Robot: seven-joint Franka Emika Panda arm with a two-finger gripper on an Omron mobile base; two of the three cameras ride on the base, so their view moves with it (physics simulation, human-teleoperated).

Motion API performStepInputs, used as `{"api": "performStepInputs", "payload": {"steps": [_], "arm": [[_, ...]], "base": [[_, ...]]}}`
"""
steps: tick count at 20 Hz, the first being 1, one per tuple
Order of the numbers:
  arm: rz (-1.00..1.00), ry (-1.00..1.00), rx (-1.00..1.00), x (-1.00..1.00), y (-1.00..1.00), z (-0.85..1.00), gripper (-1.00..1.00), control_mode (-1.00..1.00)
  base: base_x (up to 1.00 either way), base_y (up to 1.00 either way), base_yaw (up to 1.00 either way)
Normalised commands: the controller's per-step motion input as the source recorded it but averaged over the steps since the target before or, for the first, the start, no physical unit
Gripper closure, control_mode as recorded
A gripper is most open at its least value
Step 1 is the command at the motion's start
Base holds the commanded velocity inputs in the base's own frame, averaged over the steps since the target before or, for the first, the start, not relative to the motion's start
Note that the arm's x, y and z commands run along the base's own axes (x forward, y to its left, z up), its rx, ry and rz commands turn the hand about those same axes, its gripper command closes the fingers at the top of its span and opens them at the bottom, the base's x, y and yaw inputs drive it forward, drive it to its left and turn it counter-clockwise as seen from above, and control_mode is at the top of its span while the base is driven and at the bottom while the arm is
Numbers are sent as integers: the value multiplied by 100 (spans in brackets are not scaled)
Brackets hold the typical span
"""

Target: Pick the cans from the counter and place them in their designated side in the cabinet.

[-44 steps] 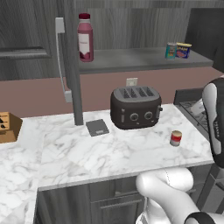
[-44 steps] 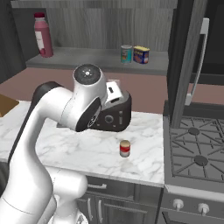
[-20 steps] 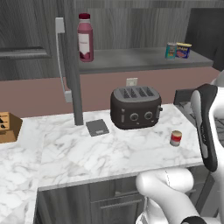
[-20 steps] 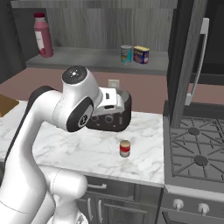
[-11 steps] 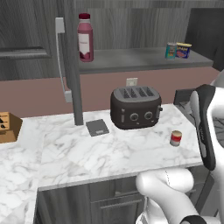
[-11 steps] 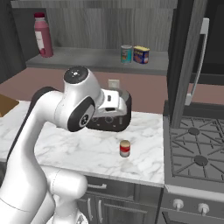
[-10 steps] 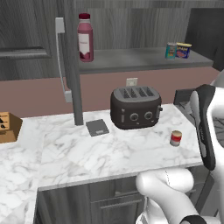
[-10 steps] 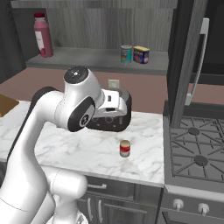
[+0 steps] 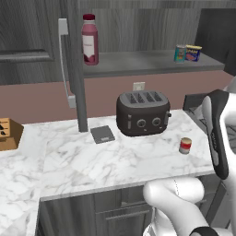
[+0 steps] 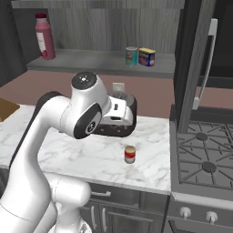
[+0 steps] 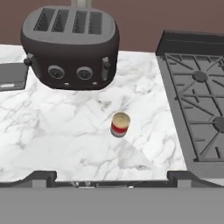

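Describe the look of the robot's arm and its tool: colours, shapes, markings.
The arm is glossy white, made of thick rounded segments, with dark grey to black bands at the joints and a round grey cap on one joint. No cables or lettering show. The tool has two small dark grey, blocky fingertips.

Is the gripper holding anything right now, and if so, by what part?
Nothing. The gripper is open above the counter, and the red can stands untouched below it.

Veined white marble counter [image 9: 92,161]; matt dark toaster [image 9: 140,113]; wood-grain cabinet [image 9: 27,27].
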Motion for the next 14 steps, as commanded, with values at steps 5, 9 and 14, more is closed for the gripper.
{"api": "performStepInputs", "payload": {"steps": [5, 9, 14], "arm": [[-5, 0, 11, 0, 0, -8, -100, -100], [-7, 0, 6, -4, -7, -14, -100, -100], [-15, 0, 0, -2, -11, -16, -100, -100]], "base": [[0, 0, 0], [0, 0, 0], [0, 0, 0]]}}
